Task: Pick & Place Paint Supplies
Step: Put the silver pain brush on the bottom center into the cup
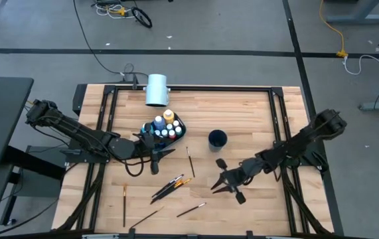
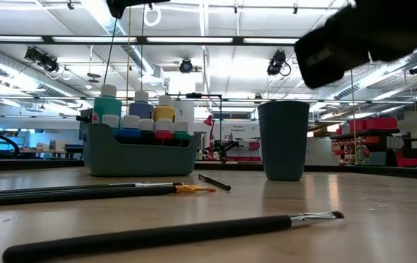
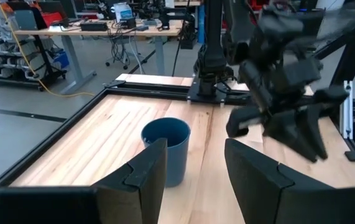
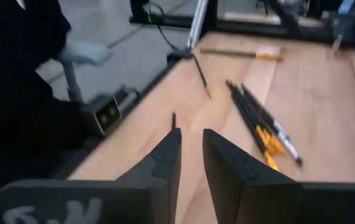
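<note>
A dark caddy [image 1: 164, 127] near the table's middle holds several small paint bottles [image 2: 142, 109] standing upright. Right of it stands a dark blue cup [image 1: 217, 139]. Paintbrushes lie flat on the wood. They are a bundle with orange ferrules [image 1: 172, 186], one single brush [image 1: 190, 161] and others [image 1: 191, 210] toward the near edge. My left gripper [image 1: 161, 159] hovers open just in front of the caddy, pointing level at the cup [image 3: 166, 146]. My right gripper [image 1: 224, 189] hangs in front of the cup, its fingers [image 4: 168, 162] narrowly apart with nothing between them. It points toward the brushes [image 4: 261, 124].
A large light blue cylinder [image 1: 156, 89] lies at the far edge behind the caddy. A black frame [image 1: 103, 119] runs along the table's sides. Two brushes [image 2: 171, 234] lie nearest the low camera. A dark shape [image 4: 15, 93] shows beyond the table's near edge.
</note>
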`<act>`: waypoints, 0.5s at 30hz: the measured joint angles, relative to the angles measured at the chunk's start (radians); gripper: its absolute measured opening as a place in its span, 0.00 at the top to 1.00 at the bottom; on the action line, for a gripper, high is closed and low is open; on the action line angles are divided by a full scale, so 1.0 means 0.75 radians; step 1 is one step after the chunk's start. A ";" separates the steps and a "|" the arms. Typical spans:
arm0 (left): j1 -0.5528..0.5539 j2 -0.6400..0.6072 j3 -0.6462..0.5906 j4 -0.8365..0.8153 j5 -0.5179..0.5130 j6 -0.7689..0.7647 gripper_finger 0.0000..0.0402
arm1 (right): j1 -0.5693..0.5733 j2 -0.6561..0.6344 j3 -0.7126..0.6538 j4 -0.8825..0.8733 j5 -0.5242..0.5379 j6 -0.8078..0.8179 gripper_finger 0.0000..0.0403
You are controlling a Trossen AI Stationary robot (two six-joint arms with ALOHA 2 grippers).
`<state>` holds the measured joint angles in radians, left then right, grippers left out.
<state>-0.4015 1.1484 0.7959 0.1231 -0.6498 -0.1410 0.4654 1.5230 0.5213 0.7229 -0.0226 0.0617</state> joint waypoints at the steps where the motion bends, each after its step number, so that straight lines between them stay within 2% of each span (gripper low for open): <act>1: 0.000 0.000 0.000 0.003 0.000 -0.001 0.58 | 0.005 0.030 0.004 0.005 0.016 -0.002 0.82; 5: 0.000 0.000 0.000 0.000 0.000 -0.033 0.58 | 0.016 0.155 0.025 0.051 0.051 -0.022 0.79; 10: -0.003 0.000 0.000 -0.005 0.029 -0.057 0.58 | 0.031 0.295 0.047 0.165 0.049 0.010 0.69; 15: -0.003 0.000 0.000 -0.007 0.078 -0.053 0.58 | 0.061 0.450 0.109 0.172 0.045 0.002 0.62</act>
<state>-0.4034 1.1484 0.7959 0.1178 -0.5915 -0.1806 0.5111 1.8605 0.6032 0.8517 0.0110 0.0635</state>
